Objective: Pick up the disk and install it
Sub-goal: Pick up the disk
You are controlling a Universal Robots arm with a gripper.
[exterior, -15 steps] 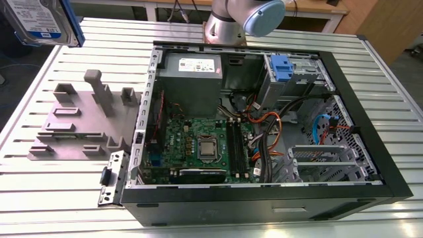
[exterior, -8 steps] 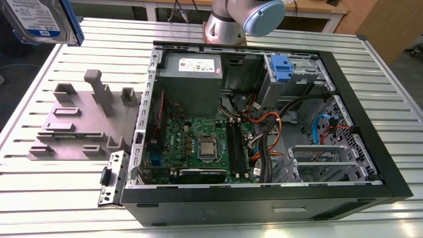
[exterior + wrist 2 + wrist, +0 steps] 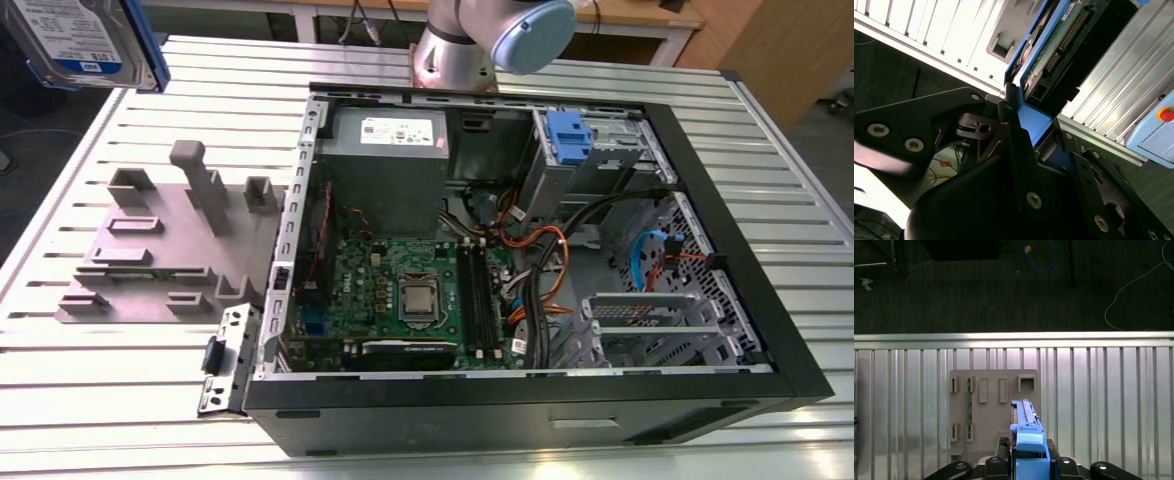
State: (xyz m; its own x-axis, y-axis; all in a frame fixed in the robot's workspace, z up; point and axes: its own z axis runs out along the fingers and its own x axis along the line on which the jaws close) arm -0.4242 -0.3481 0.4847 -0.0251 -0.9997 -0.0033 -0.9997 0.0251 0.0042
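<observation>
pick-up done, install not yet begun: the disk is held in the air, well apart from the case

the black two-fingered hand is closed onto the bright blue plastic frame of the flat silver hard drive with the white-and-blue label, the disk; in both wrist views its fingers press the frame's end from either side; in the exterior view the disk hangs at that view's far left, above the ribbed aluminium desk; in the first wrist view the grey moulded holding fixture lies on the desk below it; the open black computer case sits toward the exterior view's right, with its metal drive cage at the near right corner; i judge the install calls for the frame squared to that cage and kept clear of the loose cables
</observation>
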